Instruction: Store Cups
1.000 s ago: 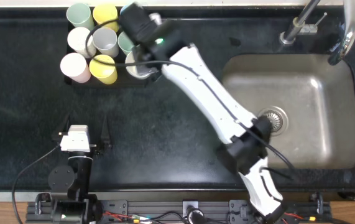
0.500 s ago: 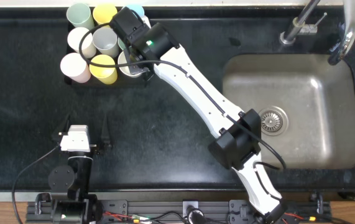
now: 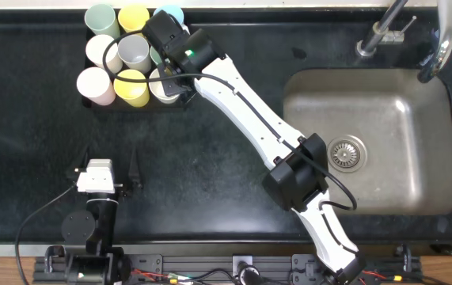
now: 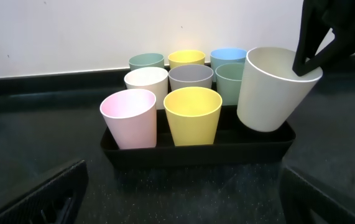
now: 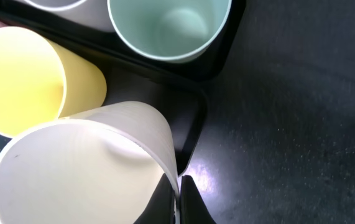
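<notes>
Fingers of the right gripper (image 5: 177, 202) pinch the rim of the cream cup (image 4: 269, 90), one inside the wall and one outside. The cup hangs below them over the near corner slot of the tray (image 4: 196, 152), just beside the yellow cup (image 4: 193, 115) and in front of the mint cup (image 4: 228, 78). Its long axis leans off upright, and its base possibly clears the tray floor. All the cups are smooth, matte and tapered, and the tray is shallow and black. The left gripper (image 3: 108, 158) stays wide apart above the speckled bench (image 3: 233, 198), well away.
</notes>
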`<state>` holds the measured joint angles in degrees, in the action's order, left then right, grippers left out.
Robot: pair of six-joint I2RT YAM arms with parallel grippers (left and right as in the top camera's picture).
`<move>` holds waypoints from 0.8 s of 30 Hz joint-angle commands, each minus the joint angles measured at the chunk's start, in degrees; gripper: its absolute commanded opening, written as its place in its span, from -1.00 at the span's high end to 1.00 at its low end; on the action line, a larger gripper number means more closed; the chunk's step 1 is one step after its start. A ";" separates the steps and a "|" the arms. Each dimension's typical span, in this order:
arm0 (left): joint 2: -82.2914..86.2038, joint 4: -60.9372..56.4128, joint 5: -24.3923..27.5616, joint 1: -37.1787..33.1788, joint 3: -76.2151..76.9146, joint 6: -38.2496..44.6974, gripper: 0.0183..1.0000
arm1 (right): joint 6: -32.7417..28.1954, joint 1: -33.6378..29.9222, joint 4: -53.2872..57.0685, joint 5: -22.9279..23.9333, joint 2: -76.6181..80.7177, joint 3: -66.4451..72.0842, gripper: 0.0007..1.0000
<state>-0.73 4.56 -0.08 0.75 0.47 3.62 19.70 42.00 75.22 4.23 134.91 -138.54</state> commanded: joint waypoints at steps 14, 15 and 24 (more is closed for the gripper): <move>0.57 0.26 0.00 0.33 -0.02 1.29 -1.00 | 0.46 -0.68 0.35 -0.22 2.62 -1.81 0.91; 0.57 0.26 0.00 0.33 -0.02 1.29 -1.00 | 0.44 -0.81 0.31 -0.09 2.64 -1.81 0.91; 0.57 0.26 0.00 0.33 -0.02 1.31 -1.00 | 0.42 -1.75 -0.11 0.31 3.54 -1.81 0.91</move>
<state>-0.73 4.56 -0.08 0.75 0.47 3.62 19.75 40.47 75.46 3.88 137.78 -138.54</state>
